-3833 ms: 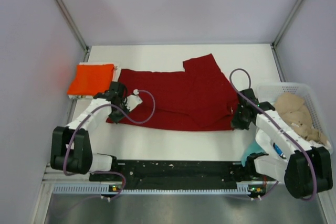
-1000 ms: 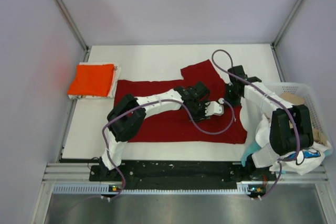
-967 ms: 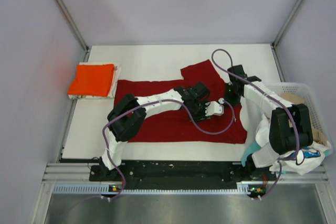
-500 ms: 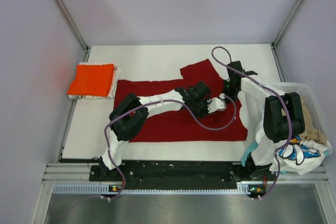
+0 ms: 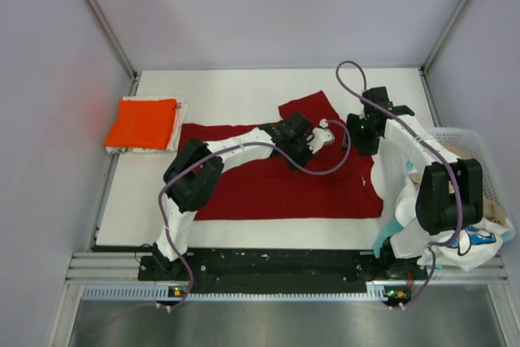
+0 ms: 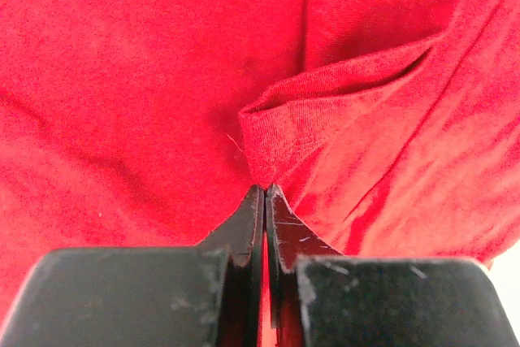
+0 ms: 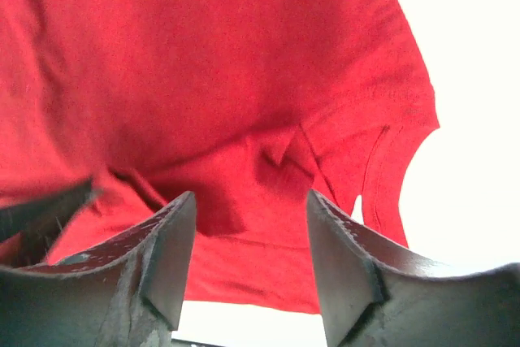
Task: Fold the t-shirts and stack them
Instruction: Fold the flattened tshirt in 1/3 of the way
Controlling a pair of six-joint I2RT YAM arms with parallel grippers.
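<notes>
left gripper (image 6: 265, 194): jaws pressed together, pinching a hemmed fold of the dark red t-shirt (image 5: 268, 184) | right gripper (image 7: 250, 233): jaws apart, over that shirt's far right part, holding nothing | dark red t-shirt: spread across the table (image 5: 236, 91) | orange-red t-shirt (image 5: 143, 123): folded, far left

Shot from high above and behind the near edge of the bench (image 5: 244, 91), angled down and forward, taking in the whole bench top and the dark red t-shirt (image 5: 276, 188) spread across it. From the left wrist: pressed very close, looking past the left jaws, closed together, onto a fold of that cloth. From the right wrist: slightly farther back, peering between the right jaws, standing apart, at a sleeve and bare bench beyond. Common to all three: the shirt's far right portion.
</notes>
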